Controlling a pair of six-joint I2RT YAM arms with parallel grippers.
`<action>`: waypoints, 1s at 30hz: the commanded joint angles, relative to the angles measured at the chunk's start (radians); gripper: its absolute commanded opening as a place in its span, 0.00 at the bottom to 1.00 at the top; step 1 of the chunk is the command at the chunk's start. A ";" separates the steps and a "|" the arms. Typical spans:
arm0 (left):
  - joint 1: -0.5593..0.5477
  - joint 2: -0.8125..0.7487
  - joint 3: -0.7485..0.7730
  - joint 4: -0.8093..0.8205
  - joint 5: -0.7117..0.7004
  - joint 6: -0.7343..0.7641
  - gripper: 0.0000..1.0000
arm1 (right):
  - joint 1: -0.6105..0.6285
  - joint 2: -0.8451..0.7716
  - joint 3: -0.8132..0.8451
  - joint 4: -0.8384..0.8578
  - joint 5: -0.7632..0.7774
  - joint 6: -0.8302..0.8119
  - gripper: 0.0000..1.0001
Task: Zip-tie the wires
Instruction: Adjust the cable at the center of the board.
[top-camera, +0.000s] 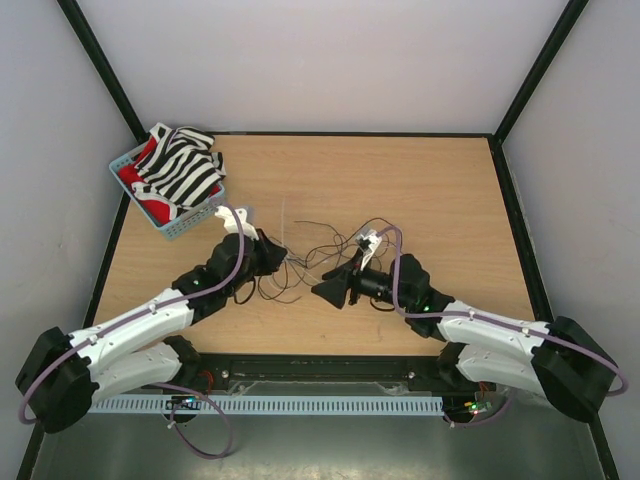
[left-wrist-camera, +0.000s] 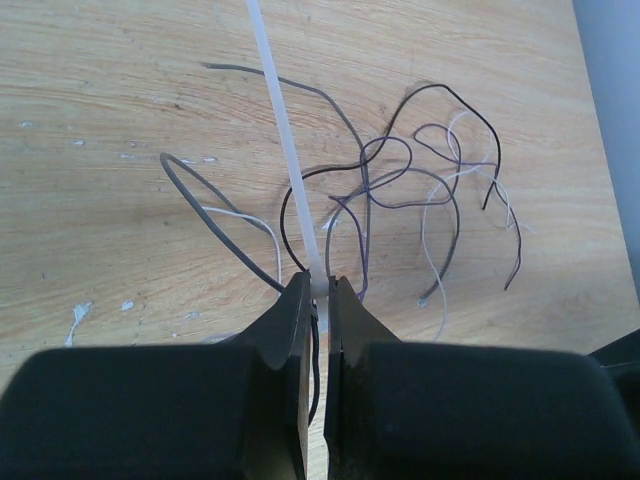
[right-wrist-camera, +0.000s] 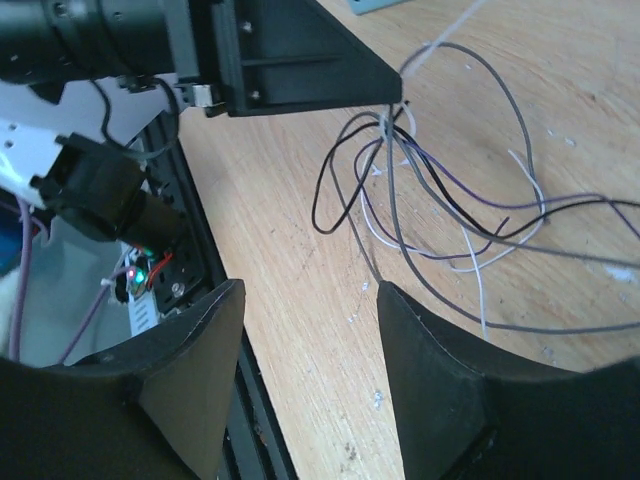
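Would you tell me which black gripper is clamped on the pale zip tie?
The left gripper, shut on the straight whitish plastic zip tie; the right gripper stands open, holding nothing.

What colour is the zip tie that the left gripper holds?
The zip tie is whitish and semi-clear; the left wrist view shows it best.

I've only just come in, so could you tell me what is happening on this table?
The two arms are zip-tying loose wires. The left pincer is shut on one end of a white zip tie, where the thin wires gather; the tie's other end points away over the wooden table. The right pincer is open, facing the bundle, holding nothing.
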 joint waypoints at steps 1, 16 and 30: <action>-0.012 0.021 0.054 -0.016 -0.079 -0.126 0.00 | 0.039 0.053 -0.011 0.133 0.183 0.154 0.66; -0.032 0.020 0.090 -0.016 -0.053 -0.169 0.00 | 0.072 0.337 0.118 0.242 0.109 0.202 0.60; -0.036 0.019 0.099 -0.016 -0.021 -0.191 0.00 | 0.078 0.473 0.181 0.288 0.082 0.198 0.41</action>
